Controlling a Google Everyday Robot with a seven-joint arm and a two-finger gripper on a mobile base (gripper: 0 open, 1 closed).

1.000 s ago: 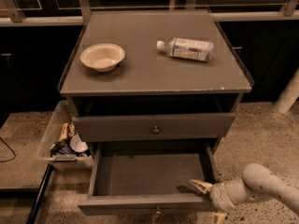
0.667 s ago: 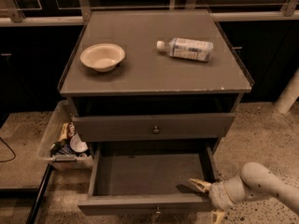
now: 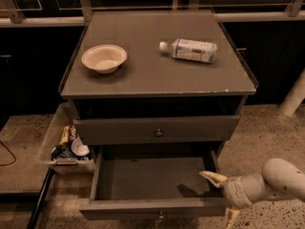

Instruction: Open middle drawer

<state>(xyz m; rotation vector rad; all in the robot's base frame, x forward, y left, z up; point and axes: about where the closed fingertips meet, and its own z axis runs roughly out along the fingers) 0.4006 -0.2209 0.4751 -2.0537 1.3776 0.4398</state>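
Middle drawer (image 3: 143, 178) pulled out toward camera, long axis left-right; flat grey front, small round knob, shallow matte tray. Gripper (image 3: 221, 198) at its right front corner, fingers spread, straddling front panel. Grey cabinet top (image 3: 157, 78) carries cream bowl (image 3: 104, 57) and plastic bottle (image 3: 190, 50) lying flat. Speckled floor (image 3: 267, 128).

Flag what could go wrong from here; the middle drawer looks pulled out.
1. The gripper straddles the middle drawer front at its right corner, with one finger inside the tray. Retracting sideways could snag the front and drag it.
2. A jolt could roll the water bottle lying on the cabinet top.
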